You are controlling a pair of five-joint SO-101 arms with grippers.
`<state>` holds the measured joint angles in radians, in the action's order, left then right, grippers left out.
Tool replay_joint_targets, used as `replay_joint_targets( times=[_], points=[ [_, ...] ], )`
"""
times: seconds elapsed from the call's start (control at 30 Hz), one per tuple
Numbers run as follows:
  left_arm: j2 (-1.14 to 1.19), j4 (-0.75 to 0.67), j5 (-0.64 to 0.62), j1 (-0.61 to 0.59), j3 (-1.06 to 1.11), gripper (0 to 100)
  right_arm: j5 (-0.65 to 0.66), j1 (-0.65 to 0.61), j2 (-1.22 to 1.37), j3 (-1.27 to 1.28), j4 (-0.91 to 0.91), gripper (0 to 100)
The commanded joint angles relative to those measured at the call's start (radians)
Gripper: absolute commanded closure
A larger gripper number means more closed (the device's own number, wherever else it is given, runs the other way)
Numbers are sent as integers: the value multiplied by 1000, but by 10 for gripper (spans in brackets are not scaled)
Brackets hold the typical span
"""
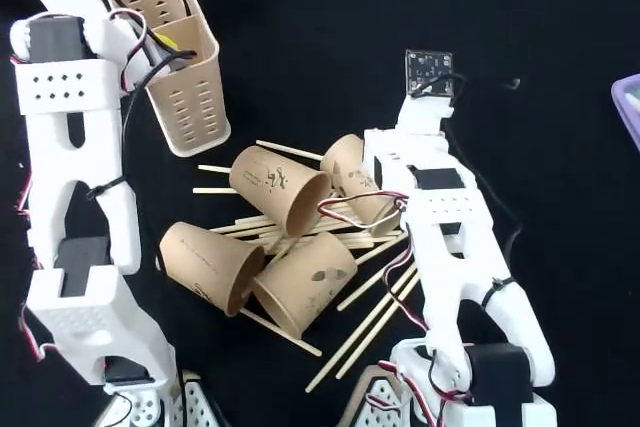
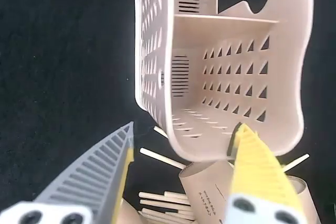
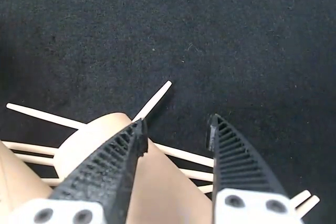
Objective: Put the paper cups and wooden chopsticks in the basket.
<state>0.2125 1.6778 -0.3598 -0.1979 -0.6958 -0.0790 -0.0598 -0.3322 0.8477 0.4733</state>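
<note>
Four paper cups (image 1: 280, 187) are lying on their sides in a heap at the middle of the black table (image 1: 300, 57), as the high view is showing it. The top cup and the cup at 8 o'clock of the heap (image 1: 210, 267) are pointing their mouths toward 4 o'clock. A third cup (image 1: 305, 292) is opening toward 7 o'clock, and the fourth cup (image 1: 348, 169) is lying partly under the right arm. Under and around them the wooden chopsticks (image 1: 372, 325) are lying flat, most with long axes running from 8 to 2 o'clock.

At 10 o'clock of the heap the basket (image 1: 190, 97) is tilting, its long axis running from 11 to 5 o'clock and its mouth facing 11 (its inside is showing in the left wrist view). The left gripper (image 2: 185, 125) is spread wide at the basket's rim, clasping nothing. The right gripper (image 3: 177, 121) is parted too, with one finger lying over the fourth cup.
</note>
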Motion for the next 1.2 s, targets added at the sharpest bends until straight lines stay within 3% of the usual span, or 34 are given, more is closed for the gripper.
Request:
replay_joint_targets(
  times=[0.0, 0.17, 0.33, 0.47, 0.6, 0.73, 0.93, 1.17],
  points=[
    [20, -14, -8, 18, -12, 700, -9, -11, -1, -8, -23, 808],
    [60, -12, -3, 19, -7, 719, -9, -11, -1, -8, -23, 808],
    [68, -20, 3, 19, -18, 978, -8, -11, -1, -8, -25, 808],
    [64, -52, 110, 42, -30, 956, -8, -11, -1, -8, -25, 808],
    [60, -118, 342, 96, -51, 970, -3, 8, -13, -16, -8, 808],
    [60, -124, 546, 160, -88, 970, -8, 98, -94, -99, 112, 808],
    [58, -117, 736, 248, -104, 970, 0, 222, -202, -285, 270, 808],
    [66, -43, 893, 358, -104, 970, 150, 147, -148, -496, 328, 805]
  ],
)
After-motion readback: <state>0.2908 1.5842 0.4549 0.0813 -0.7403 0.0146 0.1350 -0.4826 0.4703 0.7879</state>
